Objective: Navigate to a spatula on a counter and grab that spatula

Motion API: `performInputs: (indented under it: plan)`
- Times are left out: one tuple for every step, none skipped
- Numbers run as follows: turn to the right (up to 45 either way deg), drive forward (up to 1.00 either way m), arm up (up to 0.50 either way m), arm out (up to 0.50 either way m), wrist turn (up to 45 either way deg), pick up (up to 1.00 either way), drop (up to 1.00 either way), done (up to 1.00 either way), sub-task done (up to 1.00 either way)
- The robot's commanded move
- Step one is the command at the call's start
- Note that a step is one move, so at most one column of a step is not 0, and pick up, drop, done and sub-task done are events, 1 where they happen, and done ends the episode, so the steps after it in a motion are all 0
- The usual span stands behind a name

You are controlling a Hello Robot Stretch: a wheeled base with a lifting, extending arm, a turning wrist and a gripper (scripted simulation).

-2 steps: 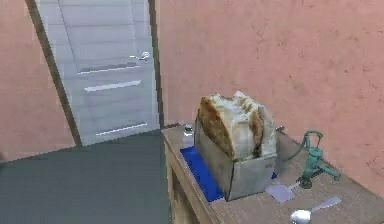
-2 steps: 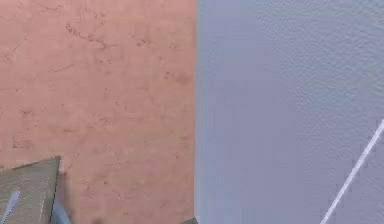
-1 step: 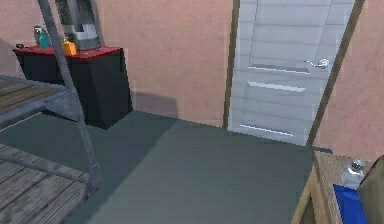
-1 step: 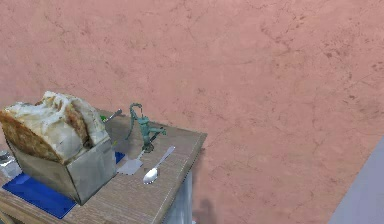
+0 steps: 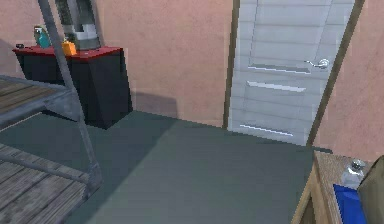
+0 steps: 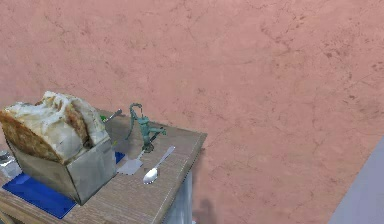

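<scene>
Both the flat-bladed pale utensil, likely the spatula, and a rounded spoon lie close together by the wooden surface's edge at the arm side view's right. I judge the base should stop alongside them, clear of the crusty loaf in its grey metal tin. I cannot tell the end effector's state. The thin, smooth handles call for a low, square approach.

The forward view is looking ahead and slightly down toward a door at 1 o'clock. The arm side view is closely facing a wooden surface at 7 o'clock, also showing at the forward view's 5 o'clock.
</scene>
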Motion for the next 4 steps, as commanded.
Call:
performInputs:
  plan:
    - [0.0,0.0,0.38,0.0,0.0,0.0,0.0,0.0,0.0]
    - [0.0,0.0,0.0,0.24,0.0,0.0,0.0,0.0,0.0]
    - [0.0,0.0,0.0,0.0,45.0,0.0,0.0,0.0,0.0]
    - [0.0,0.0,0.0,0.0,45.0,0.0,0.0,0.0,0.0]
